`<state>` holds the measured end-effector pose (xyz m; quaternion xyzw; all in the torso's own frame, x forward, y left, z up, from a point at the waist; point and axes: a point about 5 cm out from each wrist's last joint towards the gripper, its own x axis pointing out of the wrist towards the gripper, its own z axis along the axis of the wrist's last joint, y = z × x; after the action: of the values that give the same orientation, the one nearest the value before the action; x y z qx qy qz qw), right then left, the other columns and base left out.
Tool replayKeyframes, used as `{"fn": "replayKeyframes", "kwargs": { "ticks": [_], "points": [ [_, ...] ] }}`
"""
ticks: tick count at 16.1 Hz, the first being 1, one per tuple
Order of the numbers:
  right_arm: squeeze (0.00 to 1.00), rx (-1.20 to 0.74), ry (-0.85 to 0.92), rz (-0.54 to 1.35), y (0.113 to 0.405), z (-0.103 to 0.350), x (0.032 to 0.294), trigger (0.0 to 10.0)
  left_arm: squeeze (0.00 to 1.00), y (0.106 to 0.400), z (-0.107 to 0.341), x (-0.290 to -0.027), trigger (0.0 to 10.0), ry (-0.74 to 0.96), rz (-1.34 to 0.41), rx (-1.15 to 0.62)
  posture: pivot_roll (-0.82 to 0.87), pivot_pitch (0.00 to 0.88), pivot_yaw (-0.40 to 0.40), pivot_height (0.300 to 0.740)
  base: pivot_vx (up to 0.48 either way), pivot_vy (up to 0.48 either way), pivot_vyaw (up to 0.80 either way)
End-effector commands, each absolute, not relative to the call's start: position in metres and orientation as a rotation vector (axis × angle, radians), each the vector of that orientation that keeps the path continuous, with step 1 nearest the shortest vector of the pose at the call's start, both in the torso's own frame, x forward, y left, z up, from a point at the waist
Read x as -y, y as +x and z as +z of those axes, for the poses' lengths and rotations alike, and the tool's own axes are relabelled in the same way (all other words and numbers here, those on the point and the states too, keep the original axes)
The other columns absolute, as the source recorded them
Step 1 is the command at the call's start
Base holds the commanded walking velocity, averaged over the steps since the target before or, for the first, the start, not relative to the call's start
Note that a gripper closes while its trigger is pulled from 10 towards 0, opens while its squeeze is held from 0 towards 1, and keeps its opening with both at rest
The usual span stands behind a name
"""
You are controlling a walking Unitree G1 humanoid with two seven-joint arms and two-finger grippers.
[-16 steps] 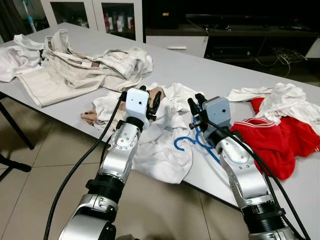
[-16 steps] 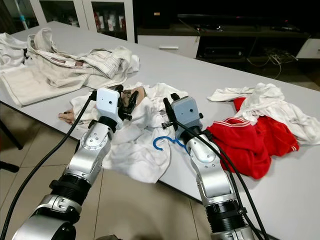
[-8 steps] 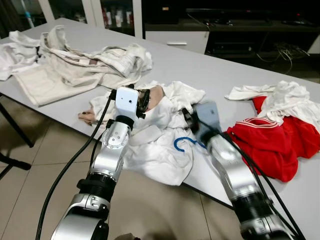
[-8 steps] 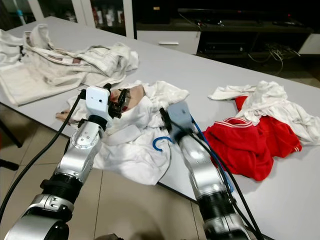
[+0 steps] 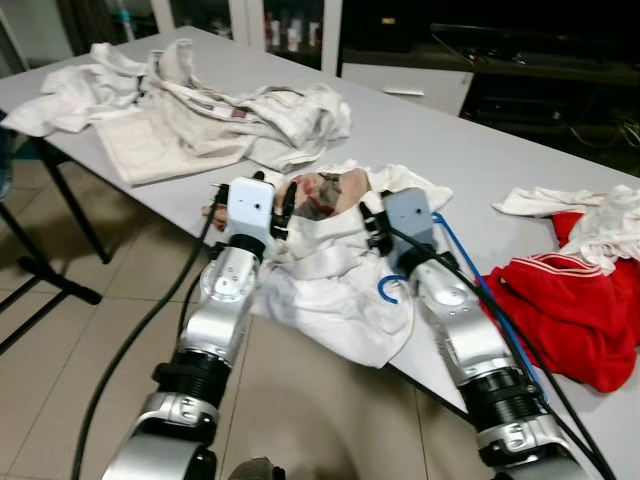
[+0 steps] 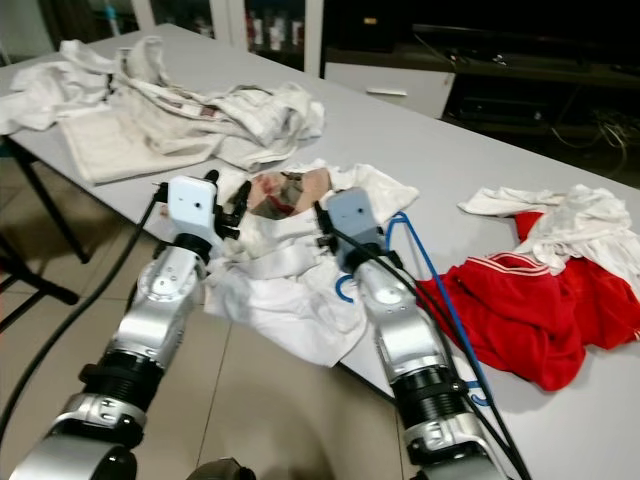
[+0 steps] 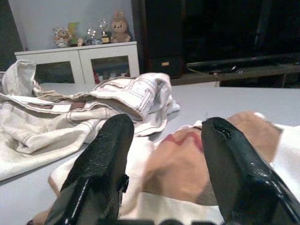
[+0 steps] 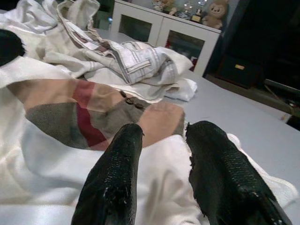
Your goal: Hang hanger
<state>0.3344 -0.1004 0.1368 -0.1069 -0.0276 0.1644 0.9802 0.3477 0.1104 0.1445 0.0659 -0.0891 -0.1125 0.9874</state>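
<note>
Blue plastic, thin in section: the hanger [image 5: 392, 287] lies on the grey table [image 5: 480, 160], near its front edge. Its hook lies on top of the white shirt [image 5: 330, 290], and one sloping arm runs back along the table beside the right wrist. The rest is covered by the right arm.

Handling, as a judgement: the hanger is probably light and fairly stiff, with a smooth surface that may slip between hard fingers. The shirt is soft and will drag or snag on it. The exposed hook or the neck just below it is the best place to take hold; the bare sloping arm is the alternative.

The left gripper [image 7: 164, 173] hovers low over the patterned part of the shirt, fingers parted with a clear gap, holding nothing. The right gripper [image 8: 161, 159] sits over the same shirt just behind the hook, fingers a narrow gap apart, also empty.

Count:
- Hanger: one.
- White shirt under the grippers: one.
- Red garment [image 5: 560, 320], well to the right: one.
- Cream clothing [image 5: 200, 110], heaped at the far left: one pile; separate pieces cannot be told.
- White cloth [image 6: 585, 225] beside the red garment: one heap.
</note>
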Motion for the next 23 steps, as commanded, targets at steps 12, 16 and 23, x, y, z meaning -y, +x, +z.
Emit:
{"fn": "replayKeyframes", "kwargs": {
  "ticks": [12,16,23],
  "points": [
    [0.0,-0.043,-0.221,0.346,0.341,0.125,0.097,10.0,0.0,0.351,0.151,-0.124,10.0,0.2,-0.226,0.204,0.06,0.0,-0.022,0.723,0.0,0.0,0.0],
    [0.0,-0.013,-0.173,0.305,0.349,0.136,0.096,10.0,0.0,0.349,0.155,-0.129,10.0,0.257,-0.281,0.232,0.06,0.0,-0.019,0.723,0.0,0.0,0.0],
    [0.0,-0.065,-0.006,0.362,0.352,0.137,0.081,10.0,0.0,0.351,0.155,-0.166,10.0,0.462,-0.409,0.157,0.07,0.002,-0.025,0.723,0.0,0.0,0.0]
  ]
}}
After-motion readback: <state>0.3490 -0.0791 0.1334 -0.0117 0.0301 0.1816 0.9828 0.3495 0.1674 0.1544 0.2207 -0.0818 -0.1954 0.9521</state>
